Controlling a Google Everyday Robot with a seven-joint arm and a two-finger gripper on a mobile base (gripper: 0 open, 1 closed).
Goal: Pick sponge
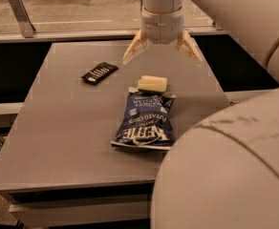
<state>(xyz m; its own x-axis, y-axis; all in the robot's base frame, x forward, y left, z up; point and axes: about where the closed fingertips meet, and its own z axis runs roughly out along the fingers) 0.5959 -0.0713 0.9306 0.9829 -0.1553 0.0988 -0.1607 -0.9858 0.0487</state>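
The sponge [153, 83] is a small pale yellow block lying flat on the grey table [58, 128], touching the top edge of the blue chip bag [146, 120]. My gripper [162, 53] hangs above the table just behind the sponge, pointing down. Its two pale fingers [134, 48] are spread wide apart and hold nothing. The sponge lies a little in front of and below the gap between them.
A small black wrapped bar [99, 72] lies on the table left of the sponge. A metal rail [82, 35] runs along the far edge with a post [21, 14] at the left. My arm's large pale body [225, 175] fills the lower right.
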